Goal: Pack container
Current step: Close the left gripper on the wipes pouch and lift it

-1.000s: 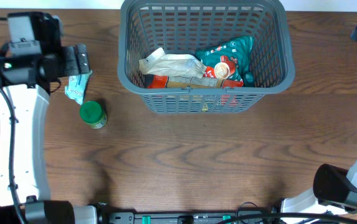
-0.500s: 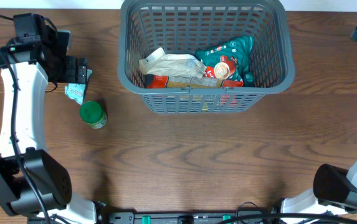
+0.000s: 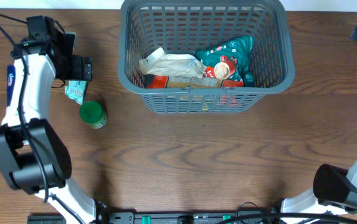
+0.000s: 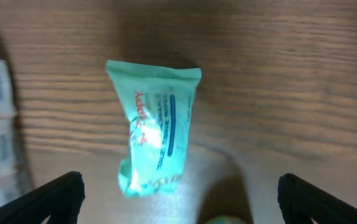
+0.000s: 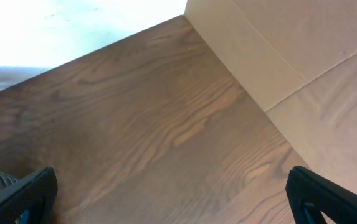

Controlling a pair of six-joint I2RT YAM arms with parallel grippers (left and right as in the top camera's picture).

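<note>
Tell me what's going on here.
Two robot arms are packing a grey basket, which already holds several bagged items. The left gripper hovers open over a mint-green packet that lies on the table to the left of the basket, next to a green can. It is not touching the packet. The right gripper is open and empty, off by the table's far right corner.
</note>
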